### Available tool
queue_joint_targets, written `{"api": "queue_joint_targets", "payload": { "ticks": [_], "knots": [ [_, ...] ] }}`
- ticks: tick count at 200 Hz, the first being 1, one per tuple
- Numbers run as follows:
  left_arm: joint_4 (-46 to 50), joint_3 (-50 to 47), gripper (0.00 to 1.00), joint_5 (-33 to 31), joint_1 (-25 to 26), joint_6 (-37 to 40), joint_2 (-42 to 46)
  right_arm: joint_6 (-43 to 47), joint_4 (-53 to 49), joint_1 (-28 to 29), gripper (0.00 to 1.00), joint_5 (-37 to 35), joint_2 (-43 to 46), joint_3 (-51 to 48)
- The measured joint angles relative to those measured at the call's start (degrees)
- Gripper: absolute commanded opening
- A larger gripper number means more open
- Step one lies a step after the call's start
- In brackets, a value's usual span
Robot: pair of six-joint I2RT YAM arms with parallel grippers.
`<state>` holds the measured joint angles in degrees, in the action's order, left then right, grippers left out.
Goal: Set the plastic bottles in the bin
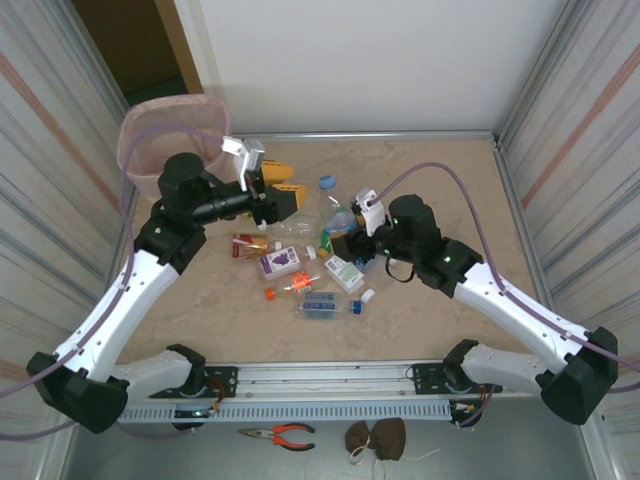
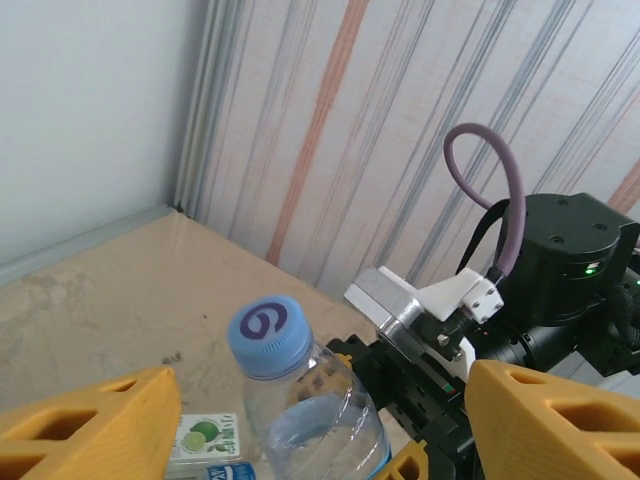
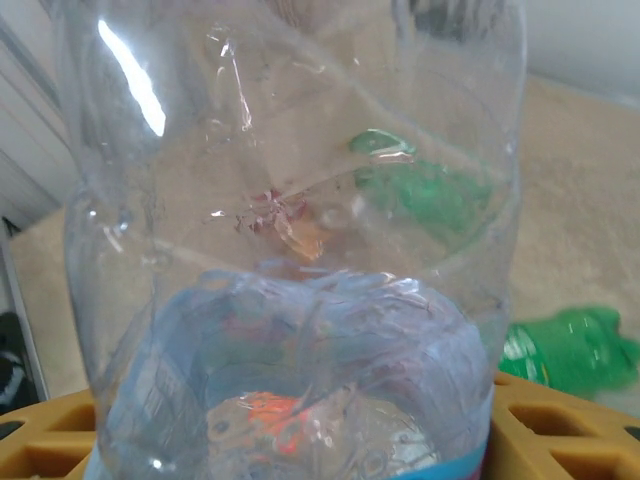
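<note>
Beige marbled table [image 1: 440,300], white back wall [image 1: 380,60], ribbed side walls [image 1: 580,130]. Bin [image 1: 165,110] at far-left corner; bottles [image 1: 320,305] strewn mid-table. I see left fingers [image 2: 90,420] spread apart facing clear bottle [image 2: 305,405], right fingers [image 3: 565,430] clamping it.

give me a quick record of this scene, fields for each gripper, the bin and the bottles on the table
left gripper: open, facing the clear bottle without touching it
right gripper: shut on the clear bottle's body
clear bottle: blue cap on, between the two grippers
bin: upright, far left corner
loose bottles: several lying mid table, between the arms
</note>
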<state>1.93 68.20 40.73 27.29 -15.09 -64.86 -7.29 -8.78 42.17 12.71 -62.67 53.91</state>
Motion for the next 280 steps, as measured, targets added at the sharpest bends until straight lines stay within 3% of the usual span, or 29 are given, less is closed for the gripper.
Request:
{"api": "queue_joint_targets", "payload": {
  "ticks": [83, 201, 280],
  "knots": [
    [0.24, 4.33, 0.78, 0.17, 4.09, -1.97, -5.4, 0.44, 11.17, 4.76, 0.58, -0.5, -2.03, 3.69],
    [-0.55, 4.87, 0.66, 0.48, 6.86, -0.59, -7.67, 1.57, 12.22, 5.62, 0.57, -3.93, -2.93, 5.86],
    [-0.11, 4.87, 0.76, -0.39, 7.21, 0.48, -7.45, 1.75, 12.22, 6.25, 0.57, -5.86, -3.43, 7.34]
  ]
}}
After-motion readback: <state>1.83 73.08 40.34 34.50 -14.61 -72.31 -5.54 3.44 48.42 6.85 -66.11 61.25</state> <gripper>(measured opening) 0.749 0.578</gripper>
